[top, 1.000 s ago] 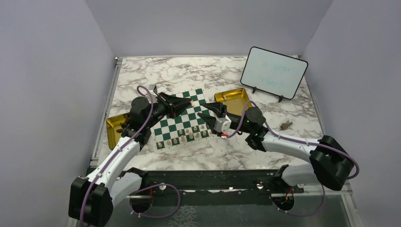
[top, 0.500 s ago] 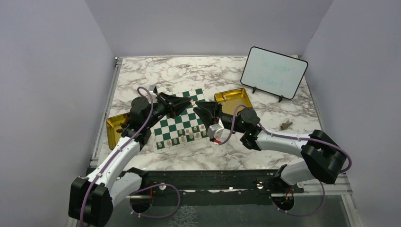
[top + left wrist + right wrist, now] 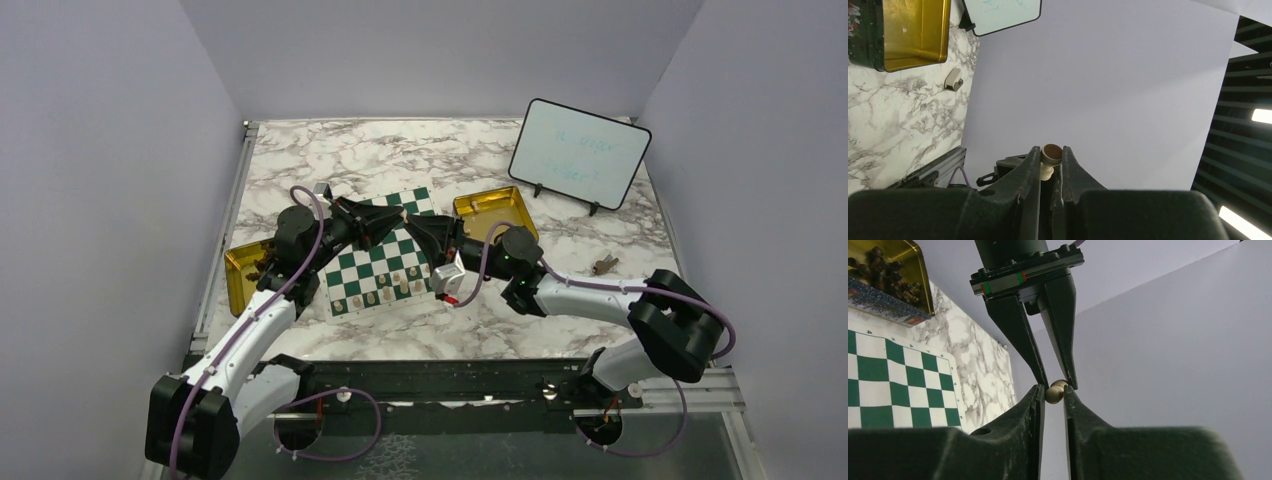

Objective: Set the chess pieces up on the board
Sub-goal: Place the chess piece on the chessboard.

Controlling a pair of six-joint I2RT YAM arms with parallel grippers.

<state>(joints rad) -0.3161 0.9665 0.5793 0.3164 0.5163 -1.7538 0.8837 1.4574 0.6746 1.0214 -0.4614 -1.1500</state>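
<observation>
The green-and-white board lies mid-table, with several cream chess pieces standing along its near rows. My left gripper and right gripper meet tip to tip above the board's right side. In the left wrist view the left gripper is shut on a cream chess piece, its brown felt base facing out. In the right wrist view the right gripper closes on the round head of that piece, with the left gripper's fingers coming in from above. The board shows at the left there.
A gold tin sits right of the board and another left of it, holding dark pieces. A framed whiteboard stands at the back right. A small grey object lies on the marble at the right.
My right gripper has swung left over the board's right edge and met the left gripper's tips. The left arm has stayed nearly still.
</observation>
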